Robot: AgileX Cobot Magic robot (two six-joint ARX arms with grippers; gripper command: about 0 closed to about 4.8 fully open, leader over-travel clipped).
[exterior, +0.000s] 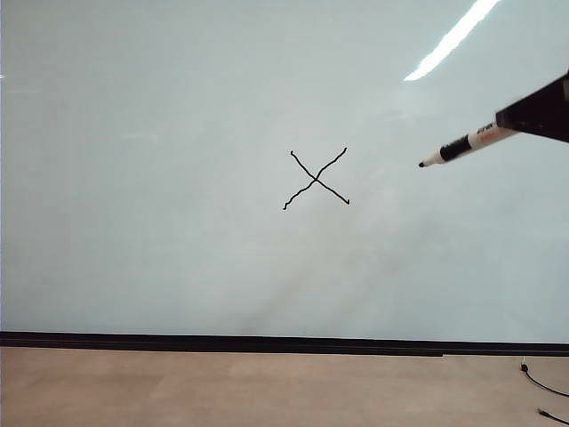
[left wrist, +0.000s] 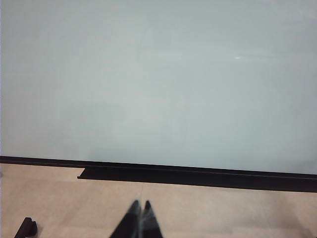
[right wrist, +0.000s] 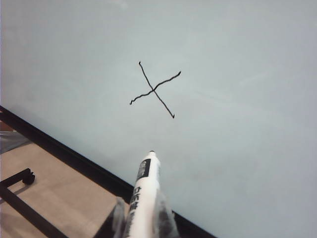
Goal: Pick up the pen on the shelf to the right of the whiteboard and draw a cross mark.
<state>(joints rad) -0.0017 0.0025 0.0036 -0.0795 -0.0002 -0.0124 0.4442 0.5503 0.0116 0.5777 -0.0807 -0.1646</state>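
The whiteboard [exterior: 178, 222] fills most of the exterior view, and a black cross mark [exterior: 316, 181] of two wavy strokes sits near its middle. My right gripper [exterior: 511, 120] comes in from the right edge, shut on the pen [exterior: 462, 145]. The pen's dark tip points left and is off the board, well to the right of the cross mark. In the right wrist view the pen [right wrist: 145, 191] sticks out between the fingers toward the cross mark [right wrist: 155, 89]. My left gripper [left wrist: 140, 206] is shut and holds nothing, low in front of the whiteboard [left wrist: 158, 89].
A black strip [exterior: 267, 342] runs along the board's bottom edge above a tan floor. A black cable [exterior: 544, 384] lies at the lower right. A dark ledge [left wrist: 198, 176] runs under the board in the left wrist view. A black stand foot [right wrist: 17, 191] shows on the floor.
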